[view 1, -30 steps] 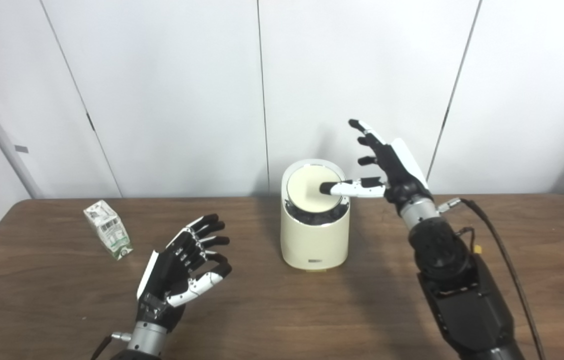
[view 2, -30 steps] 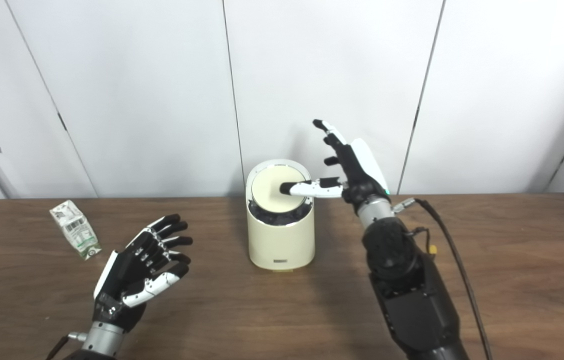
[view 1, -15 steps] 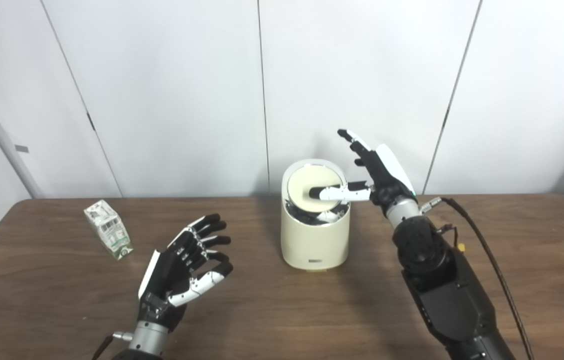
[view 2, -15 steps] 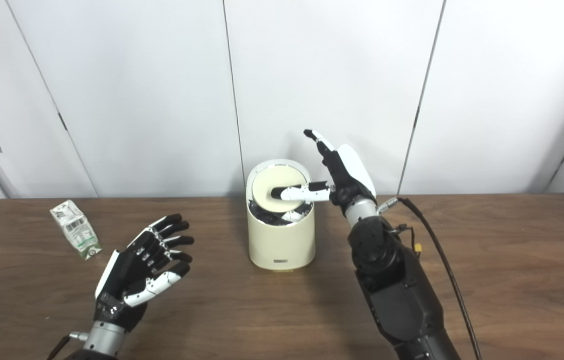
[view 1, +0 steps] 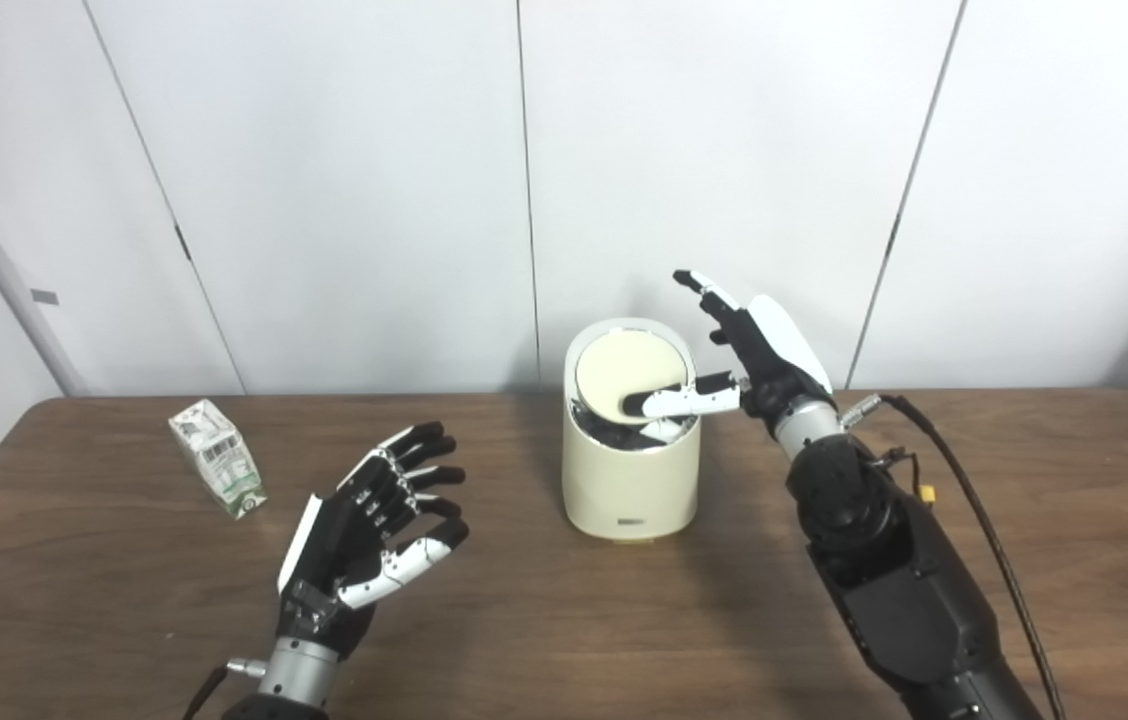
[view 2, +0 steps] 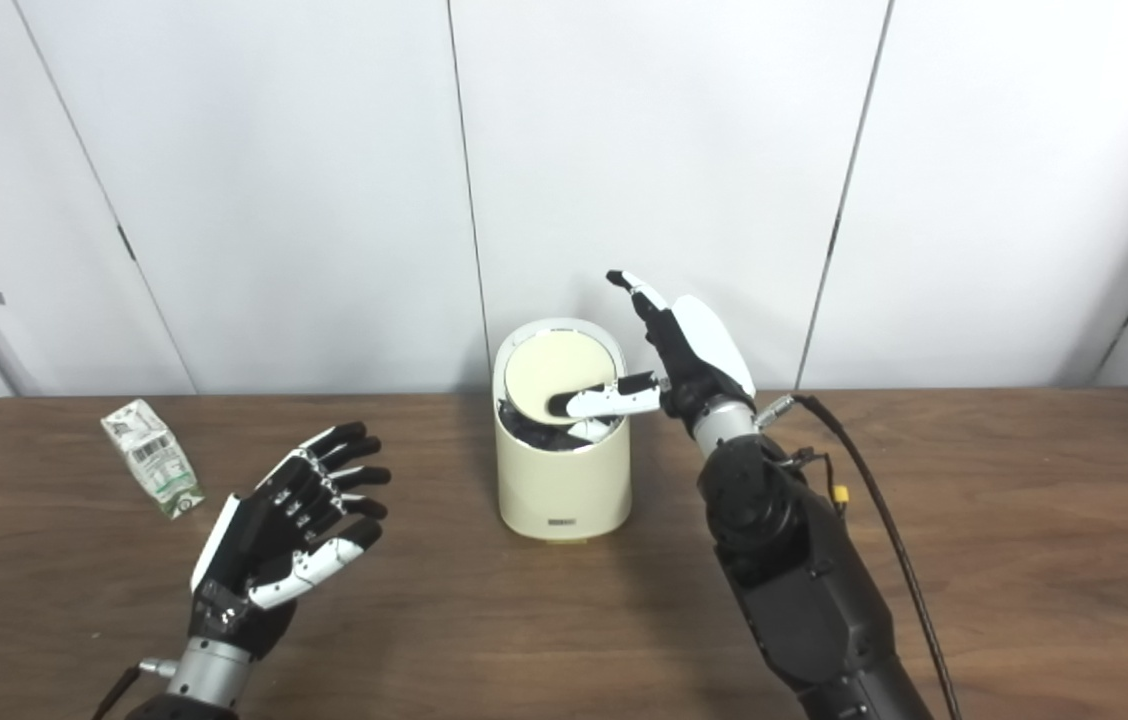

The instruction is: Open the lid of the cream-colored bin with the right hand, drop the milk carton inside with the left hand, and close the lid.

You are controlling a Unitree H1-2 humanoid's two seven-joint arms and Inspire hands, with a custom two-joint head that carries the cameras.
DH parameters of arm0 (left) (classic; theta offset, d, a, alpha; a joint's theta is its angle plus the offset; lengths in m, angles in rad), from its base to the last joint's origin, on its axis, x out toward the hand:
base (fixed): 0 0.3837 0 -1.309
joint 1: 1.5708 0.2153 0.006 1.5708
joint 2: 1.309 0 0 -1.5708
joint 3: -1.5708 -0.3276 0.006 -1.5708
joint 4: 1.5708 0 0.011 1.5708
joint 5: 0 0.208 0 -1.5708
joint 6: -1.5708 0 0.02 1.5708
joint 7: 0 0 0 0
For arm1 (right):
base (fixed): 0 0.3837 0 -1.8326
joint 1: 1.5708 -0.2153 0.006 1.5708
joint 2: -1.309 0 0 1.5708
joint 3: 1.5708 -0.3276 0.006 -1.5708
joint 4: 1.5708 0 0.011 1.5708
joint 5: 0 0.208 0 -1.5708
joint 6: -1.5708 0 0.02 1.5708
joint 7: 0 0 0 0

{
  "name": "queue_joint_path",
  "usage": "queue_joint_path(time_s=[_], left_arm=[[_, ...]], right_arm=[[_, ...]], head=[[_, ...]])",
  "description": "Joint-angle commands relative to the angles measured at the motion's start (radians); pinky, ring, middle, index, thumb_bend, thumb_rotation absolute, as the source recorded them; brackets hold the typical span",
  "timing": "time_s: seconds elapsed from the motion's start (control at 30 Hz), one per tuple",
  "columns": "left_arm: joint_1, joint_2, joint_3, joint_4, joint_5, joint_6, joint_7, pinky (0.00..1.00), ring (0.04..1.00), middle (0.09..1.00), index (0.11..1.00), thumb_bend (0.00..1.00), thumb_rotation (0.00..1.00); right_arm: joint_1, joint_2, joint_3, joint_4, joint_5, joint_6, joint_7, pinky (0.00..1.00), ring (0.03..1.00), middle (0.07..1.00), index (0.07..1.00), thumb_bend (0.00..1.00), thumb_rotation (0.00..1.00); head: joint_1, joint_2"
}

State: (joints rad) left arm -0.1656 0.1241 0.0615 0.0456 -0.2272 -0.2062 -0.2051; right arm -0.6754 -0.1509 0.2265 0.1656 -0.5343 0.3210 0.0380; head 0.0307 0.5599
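Note:
The cream-colored bin (view 1: 630, 480) stands mid-table near the back wall. Its round lid (view 1: 624, 380) is still shut, and a dark glossy strip shows along the front rim. My right hand (view 1: 749, 355) is open beside the bin's right rim, thumb lying across the lower edge of the lid, fingers pointing up. The milk carton (view 1: 215, 470) stands at the far left of the table, untouched. My left hand (view 1: 369, 535) hovers open, palm up, between the carton and the bin, holding nothing.
The brown wooden table (view 1: 544, 620) runs the full width of the view. White wall panels (view 1: 344, 190) stand directly behind the bin. A black cable (view 1: 974, 520) trails from my right wrist over the table.
My right hand has come down and leftward, its thumb sliding from the lid's middle to its lower edge, with the lid still shut. The left hand barely moved.

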Motion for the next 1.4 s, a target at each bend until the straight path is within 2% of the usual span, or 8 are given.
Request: queue_joint_path(time_s=[0.0,0.13,0.23,0.37,0.5,0.93,1.13,1.37], left_arm=[[-0.022,0.005,-0.001,-0.043,0.005,-0.016,0.002,0.57,0.714,0.801,0.828,0.70,0.15],[-0.021,0.006,-0.001,-0.043,0.006,-0.020,0.000,0.56,0.714,0.798,0.829,0.70,0.15],[-0.018,0.005,-0.002,-0.052,0.008,-0.019,0.002,0.57,0.713,0.797,0.831,0.69,0.15],[-0.017,0.005,-0.001,-0.058,0.000,-0.018,-0.001,0.58,0.714,0.797,0.833,0.67,0.14],[-0.017,0.004,-0.002,-0.057,0.001,-0.018,0.000,0.56,0.716,0.798,0.831,0.68,0.14],[-0.020,0.006,0.000,-0.047,-0.011,-0.023,-0.008,0.56,0.718,0.800,0.831,0.67,0.13],[-0.020,0.007,-0.001,-0.045,-0.004,-0.021,-0.005,0.57,0.711,0.797,0.830,0.68,0.14],[-0.021,0.012,-0.001,-0.042,-0.003,-0.022,-0.009,0.58,0.713,0.799,0.832,0.68,0.14]], right_arm=[[-0.043,-0.020,0.017,-0.039,-0.035,-0.001,0.008,0.81,0.911,0.940,0.927,0.92,0.27],[-0.040,-0.041,0.051,-0.055,-0.075,0.011,0.028,0.76,0.900,0.944,0.929,0.92,0.27],[-0.041,-0.070,0.107,-0.069,-0.163,0.017,0.034,0.72,0.876,0.947,0.926,0.92,0.28],[-0.042,-0.087,0.164,-0.093,-0.260,0.036,0.045,0.72,0.871,0.949,0.920,0.92,0.27],[-0.038,-0.080,0.178,-0.121,-0.312,0.064,0.072,0.75,0.890,0.954,0.919,0.92,0.26],[0.046,-0.008,-0.013,-0.272,-0.117,0.012,0.018,0.68,0.837,0.891,0.896,0.77,0.34],[0.149,0.007,-0.083,-0.321,-0.015,-0.072,-0.034,0.67,0.832,0.885,0.884,0.75,0.34],[0.318,-0.011,-0.110,-0.372,0.098,-0.158,-0.015,0.74,0.873,0.920,0.908,0.77,0.31]], head=[[0.000,0.001],[0.006,0.009],[0.009,0.013],[0.007,0.015],[0.009,0.016],[0.002,0.012],[0.000,0.007],[-0.003,0.005]])
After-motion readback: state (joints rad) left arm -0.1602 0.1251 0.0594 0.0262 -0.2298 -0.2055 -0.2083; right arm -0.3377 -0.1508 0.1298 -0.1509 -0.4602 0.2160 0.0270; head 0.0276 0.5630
